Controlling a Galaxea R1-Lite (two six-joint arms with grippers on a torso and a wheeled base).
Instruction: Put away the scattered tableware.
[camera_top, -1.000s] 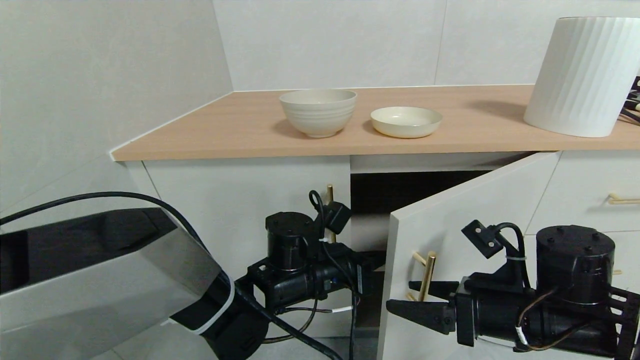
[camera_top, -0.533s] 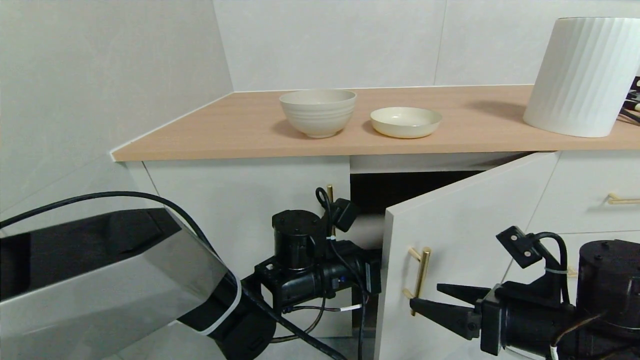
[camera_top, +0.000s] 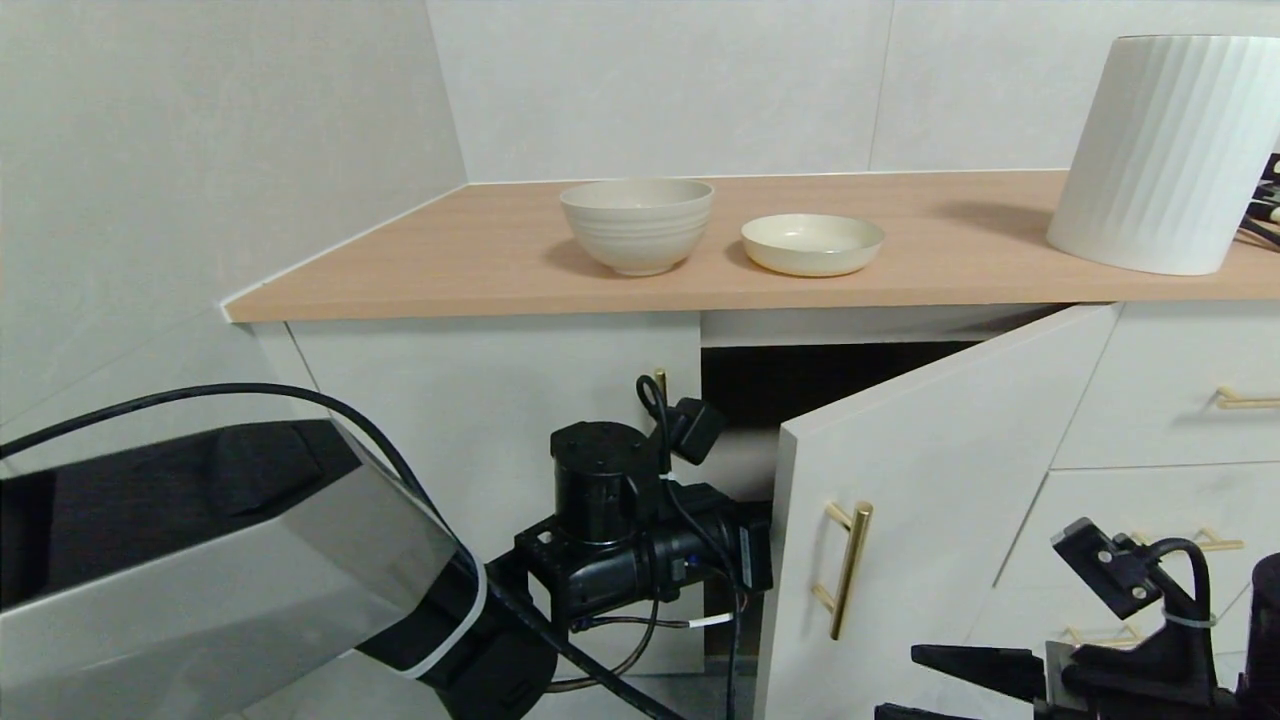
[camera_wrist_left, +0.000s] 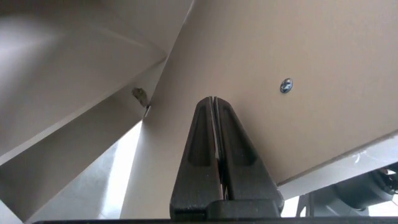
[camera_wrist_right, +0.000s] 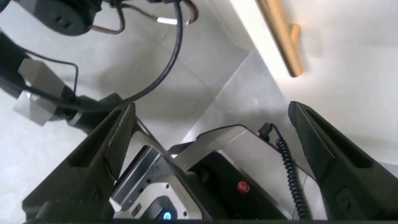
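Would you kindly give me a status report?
Left gripper shut, behind open white cabinet door. Right gripper open, empty. Ribbed beige bowl, cream shallow dish on wooden counter.

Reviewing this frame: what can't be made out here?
- Cabinet interior, head view: dark, and the open door covers most of it; contents unknown.
- Right gripper, head view: cut off by the bottom edge.
- Items behind the white ribbed container, head view: cut off by the right edge.

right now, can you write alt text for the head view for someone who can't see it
A ribbed bowl and a shallow dish sit side by side on a wooden counter. Below, a white cabinet door with a gold handle stands ajar, the left arm at its edge and the open right claw low at the right.
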